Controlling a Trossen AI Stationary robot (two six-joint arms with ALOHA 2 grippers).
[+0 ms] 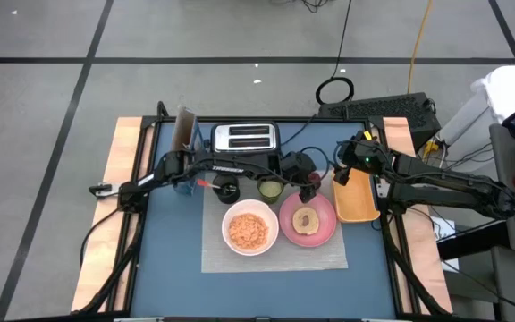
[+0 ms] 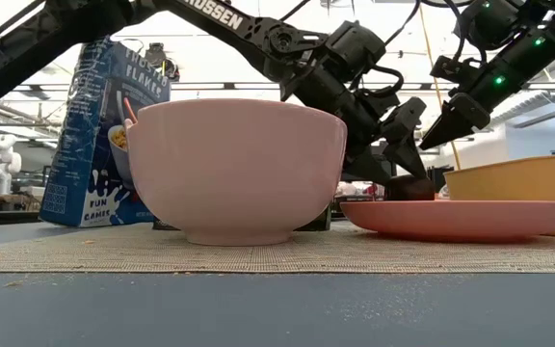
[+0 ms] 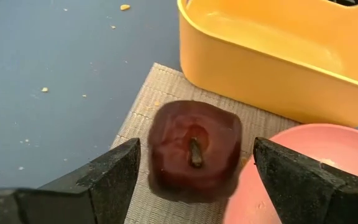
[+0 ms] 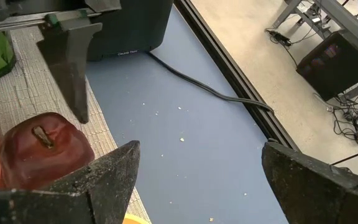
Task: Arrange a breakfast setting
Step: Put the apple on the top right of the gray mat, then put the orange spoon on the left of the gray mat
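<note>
We see crumbs on the grey mat (image 2: pixel 258 255), then white bowl (image 1: pixel 249 228) and pink plate (image 1: pixel 308 219) on it. Left gripper (image 3: pixel 194 171) open, straddling a red apple (image 3: pixel 194 149) at the mat's corner, not gripping. Right gripper (image 4: pixel 197 168) open, empty, beside the orange tray (image 1: pixel 358 197). Cereal box (image 2: pixel 104 135) behind; lab room beyond.

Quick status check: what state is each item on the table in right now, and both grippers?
Red apple: upright on grey mat, by plate edge, not gripped.
White bowl: holds cereal.
Pink plate: holds a round brown food item.
Orange tray: looks empty.
Cereal box: standing.
Left gripper: open around apple.
Right gripper: open, empty.
</note>
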